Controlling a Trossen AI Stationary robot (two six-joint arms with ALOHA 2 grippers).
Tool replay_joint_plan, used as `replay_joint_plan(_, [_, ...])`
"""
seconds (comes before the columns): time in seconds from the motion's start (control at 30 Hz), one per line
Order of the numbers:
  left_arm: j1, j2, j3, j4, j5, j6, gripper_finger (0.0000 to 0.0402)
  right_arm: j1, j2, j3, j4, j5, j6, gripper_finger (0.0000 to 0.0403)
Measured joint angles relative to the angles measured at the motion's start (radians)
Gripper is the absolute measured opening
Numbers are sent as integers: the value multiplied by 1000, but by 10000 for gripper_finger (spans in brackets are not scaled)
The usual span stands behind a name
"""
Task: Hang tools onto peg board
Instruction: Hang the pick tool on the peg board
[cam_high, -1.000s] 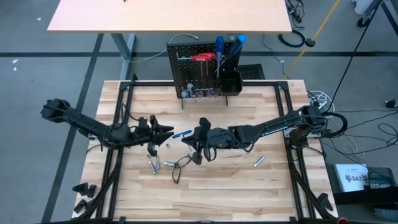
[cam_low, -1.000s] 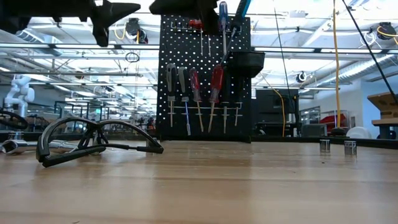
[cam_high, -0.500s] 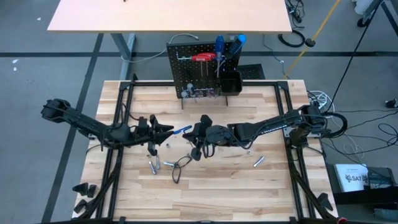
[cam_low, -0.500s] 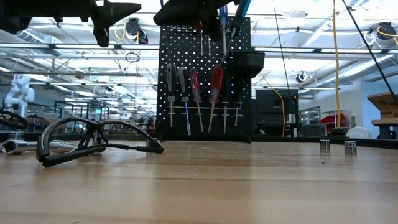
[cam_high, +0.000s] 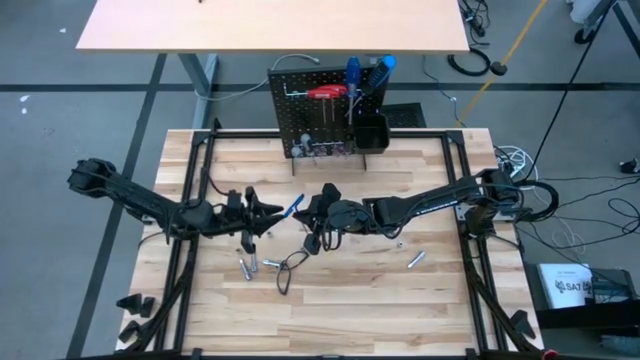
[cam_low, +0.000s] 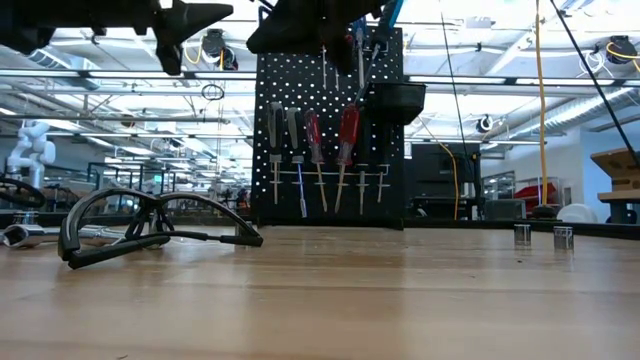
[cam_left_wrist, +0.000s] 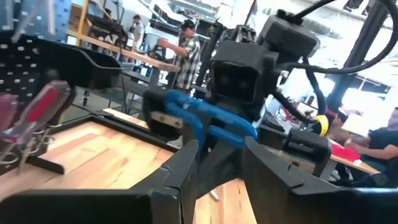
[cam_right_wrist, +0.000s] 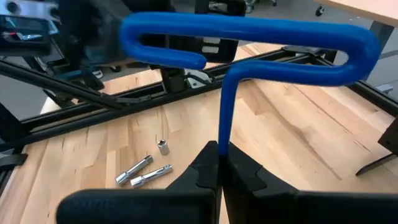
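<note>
Wooden counter (cam_high: 430, 300) fills the frame's centre; the black peg board (cam_high: 310, 115) stands at its upper middle, several screwdrivers already hung. Mid-frame, the right pincer (cam_high: 312, 228) is clamped on a blue T-handle hex key's (cam_right_wrist: 249, 43) shaft. Left pincer (cam_high: 262, 213), half-open and empty, faces it. Best carry the key level, then hook its looped handle over a free peg.

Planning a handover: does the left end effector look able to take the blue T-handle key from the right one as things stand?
Probably yes. The left end effector is open and faces the blue key's handle, which sticks out free while the right end effector is shut on the shaft only. Nothing lies between them.
</note>
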Motion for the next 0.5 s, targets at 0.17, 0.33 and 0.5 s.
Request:
replay_joint_plan(0.17, [0, 56, 45, -4, 13, 47, 123, -3, 5, 0, -3, 15, -1, 0])
replay_joint_plan(0.33, [-5, 24, 46, -69, 8, 77, 123, 10, -12, 0, -18, 104, -31, 0])
replay_joint_plan(0.5, [-6, -51, 46, -213, -30, 77, 123, 11, -42, 0, -33, 112, -54, 0])
